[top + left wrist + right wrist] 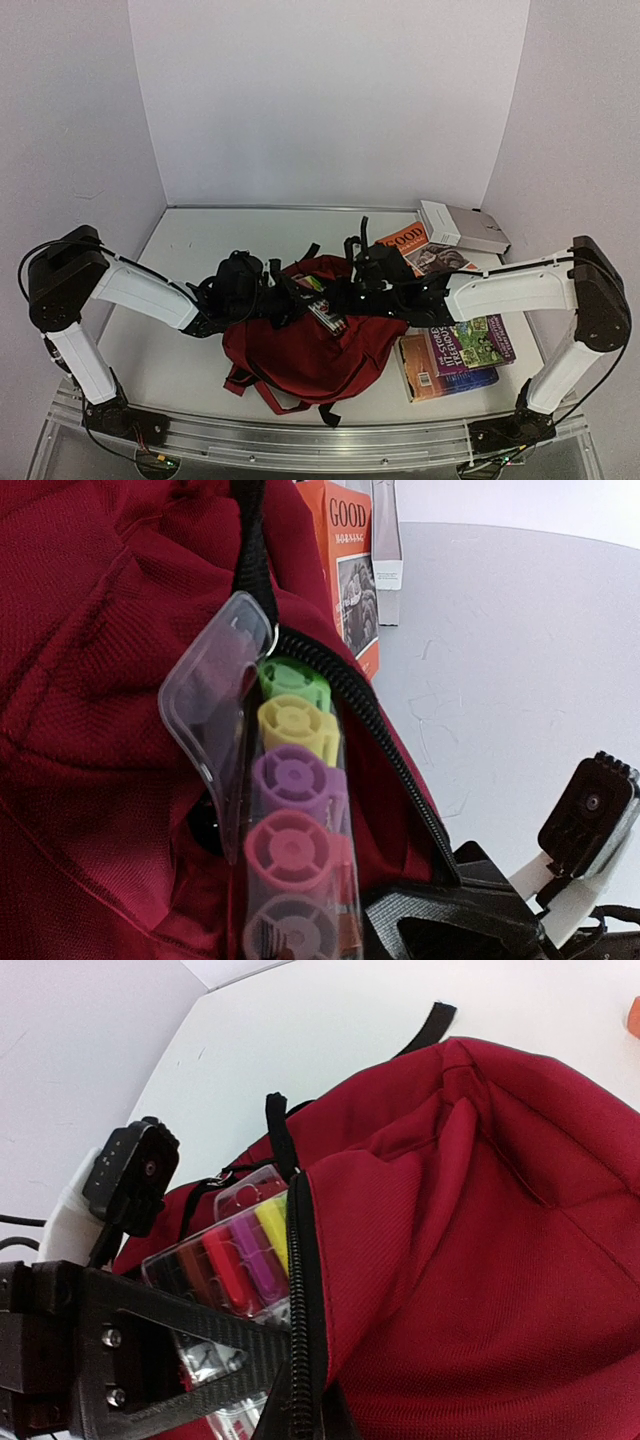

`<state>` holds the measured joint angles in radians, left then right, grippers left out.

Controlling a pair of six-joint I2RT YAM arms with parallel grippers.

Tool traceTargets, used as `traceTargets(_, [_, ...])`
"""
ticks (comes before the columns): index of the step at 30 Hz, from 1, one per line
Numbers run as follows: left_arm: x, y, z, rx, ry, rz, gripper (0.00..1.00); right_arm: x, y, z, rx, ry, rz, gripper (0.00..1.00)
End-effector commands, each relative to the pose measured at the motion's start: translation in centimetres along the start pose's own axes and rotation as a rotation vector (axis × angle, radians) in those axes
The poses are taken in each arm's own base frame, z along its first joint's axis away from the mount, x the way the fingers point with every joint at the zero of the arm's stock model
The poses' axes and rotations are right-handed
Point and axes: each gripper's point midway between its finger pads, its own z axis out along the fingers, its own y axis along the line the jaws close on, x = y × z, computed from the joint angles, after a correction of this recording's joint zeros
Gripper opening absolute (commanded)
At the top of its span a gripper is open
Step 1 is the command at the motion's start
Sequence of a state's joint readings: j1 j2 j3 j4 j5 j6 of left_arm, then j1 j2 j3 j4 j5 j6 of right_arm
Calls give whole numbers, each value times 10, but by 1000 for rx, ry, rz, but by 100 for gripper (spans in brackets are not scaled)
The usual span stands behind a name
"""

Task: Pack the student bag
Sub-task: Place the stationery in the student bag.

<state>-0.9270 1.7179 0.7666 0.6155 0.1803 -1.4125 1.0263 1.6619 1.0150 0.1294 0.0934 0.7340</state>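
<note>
Top external view puts the student bag (310, 355) mid-table (190, 250), slumped between the two arms. Its straps trail toward the near edge, and its open mouth is up where the left claw (283, 296) and right claw (337, 300) meet. A clear pack of highlighters (292, 810) stands partway in that mouth, its long axis running along the zipper (372, 735), coloured caps showing above the fabric.

The move ahead, I'd judge, is a push along that axis, deeper into the bag. The pack sits right between the claws. The left one looks nearer, with one black finger (150, 1360) lying against the pack's lower end beside the zipper teeth. The right claw is closed tight, though whether it pinches the bag's edge or the pack I can't tell. The left claw's fingers are out of sight in its own view and lost in dark clutter from above, so I cannot tell how far open it is.

Red cloth hides how deep the pack reaches. Books (455, 350) lie to the right, partly under the right arm.
</note>
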Motion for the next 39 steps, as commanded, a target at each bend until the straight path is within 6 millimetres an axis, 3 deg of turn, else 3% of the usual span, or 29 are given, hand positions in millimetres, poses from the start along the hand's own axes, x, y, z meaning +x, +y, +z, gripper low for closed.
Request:
traceTargets(1, [-30,-51,2,131,-137,68,0,-43,94,-38,-291,-101,11,0])
traceTargets(6, [-26,-40,12,58,-96,76,5,-42,93,-40,-285,-102,-25,0])
traceTargets(11, [-8,-8,25,-68,20,79,18,-43,84,-41,-249,-116,-25,0])
traceTargets(13, [-2,8,24,-123,60,76,20,-44,79,-41,-223,-125,-18,0])
traceTargets(18, [5,28,15,-192,122,93,25,-40,68,-36,-179,-128,-13,0])
traceTargets(27, [2,17,-13,-287,134,236,54,-34,56,-29,-131,-123,-19,0])
traceTargets(32, [7,23,-27,-320,151,224,68,-30,53,-22,-115,-112,-24,0])
traceTargets(36, [16,22,-31,-295,184,192,72,-29,54,-19,-110,-107,-27,0])
traceTargets(39, [20,14,-33,-262,184,192,67,-28,54,-16,-106,-105,-30,0])
